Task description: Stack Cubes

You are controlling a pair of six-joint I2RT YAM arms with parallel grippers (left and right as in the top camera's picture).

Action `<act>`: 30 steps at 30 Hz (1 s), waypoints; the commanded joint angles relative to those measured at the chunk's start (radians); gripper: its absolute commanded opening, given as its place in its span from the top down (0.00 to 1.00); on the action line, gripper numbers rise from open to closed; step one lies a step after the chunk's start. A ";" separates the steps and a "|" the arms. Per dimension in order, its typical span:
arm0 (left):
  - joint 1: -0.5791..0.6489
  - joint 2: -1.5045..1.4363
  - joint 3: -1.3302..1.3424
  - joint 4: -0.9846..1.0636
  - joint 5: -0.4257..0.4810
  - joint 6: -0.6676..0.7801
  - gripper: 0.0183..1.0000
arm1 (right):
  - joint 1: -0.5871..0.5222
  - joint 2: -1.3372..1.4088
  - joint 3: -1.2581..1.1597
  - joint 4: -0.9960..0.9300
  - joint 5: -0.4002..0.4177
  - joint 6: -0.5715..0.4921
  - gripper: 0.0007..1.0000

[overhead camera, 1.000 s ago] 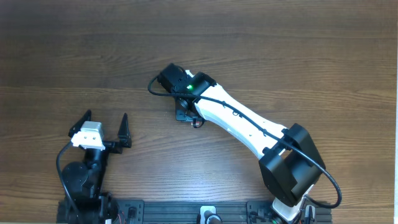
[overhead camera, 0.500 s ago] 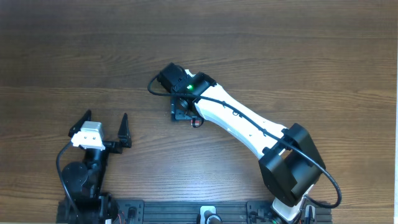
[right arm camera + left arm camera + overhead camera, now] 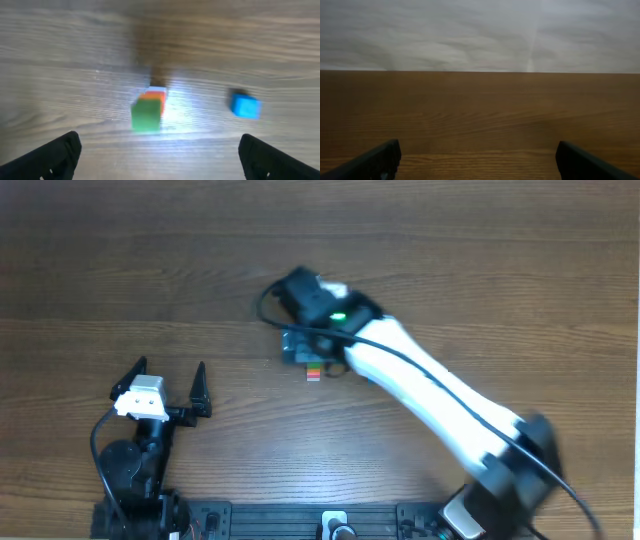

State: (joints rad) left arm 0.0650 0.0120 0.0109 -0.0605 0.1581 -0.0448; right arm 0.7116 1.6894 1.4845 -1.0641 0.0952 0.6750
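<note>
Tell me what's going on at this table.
Cube stacking is under way. The right gripper hovers open and empty above a small stack, with a green cube on top and an orange cube under it. A blue cube lies apart from the stack on the wooden table, not yet stacked. The left gripper sits open near its own base, holding nothing.

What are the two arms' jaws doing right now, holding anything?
Left gripper: jaws open, holding nothing.
Right gripper: jaws open, holding nothing.
</note>
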 commanded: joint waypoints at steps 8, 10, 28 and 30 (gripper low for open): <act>0.005 -0.006 -0.005 0.000 0.009 0.014 0.00 | -0.179 -0.171 -0.120 -0.102 0.026 -0.118 0.01; 0.005 -0.006 -0.005 0.000 0.009 0.014 0.00 | -0.205 -0.163 -0.206 -0.044 0.024 -0.124 0.01; 0.005 -0.006 -0.005 0.000 0.009 0.014 0.00 | -0.244 0.044 -0.442 0.236 -0.021 -0.137 0.12; 0.005 -0.006 -0.005 0.000 0.009 0.014 0.00 | -0.244 0.066 -0.442 0.245 -0.024 -0.137 0.13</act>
State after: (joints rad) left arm 0.0650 0.0120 0.0109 -0.0605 0.1581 -0.0448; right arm 0.4763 1.7237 1.0485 -0.8284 0.0795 0.5388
